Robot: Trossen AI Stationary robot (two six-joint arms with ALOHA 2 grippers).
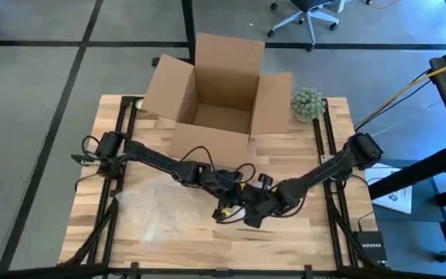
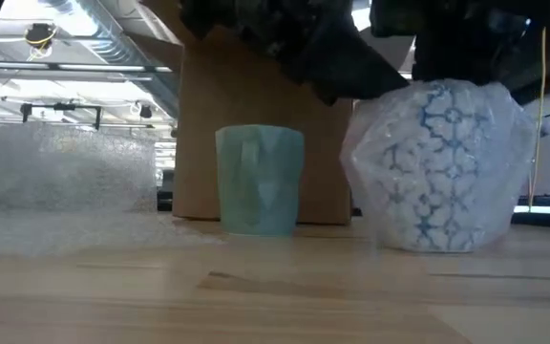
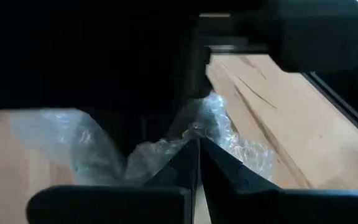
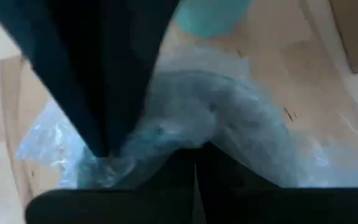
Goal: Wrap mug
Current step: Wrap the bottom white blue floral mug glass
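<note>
A white mug with a blue pattern (image 2: 444, 172) stands on the table, wrapped in bubble wrap (image 2: 370, 162). Both grippers meet above it near the table's front middle. My left gripper (image 1: 235, 194) is shut on the wrap, and so is my right gripper (image 1: 255, 209). In the high view the arms hide the wrapped mug. A bare teal mug (image 2: 259, 180) stands on its base to the left of the wrapped one, untouched. My left gripper pinches a bunched fold of the bubble wrap (image 3: 197, 132) between its two fingertips, coming down at a slant from the table's left. The wrap is gathered over the mug, which stands on the table. My right gripper pinches gathered bubble wrap (image 4: 188, 138) at the top of the wrapped mug between its two fingers, from above and from the table's right. How many layers it holds does not show. The mug stays on the table below.
An open cardboard box (image 1: 219, 89) stands at the far middle, with a small green plant (image 1: 308, 103) to its right. A loose sheet of bubble wrap (image 1: 145, 205) lies on the front left of the table.
</note>
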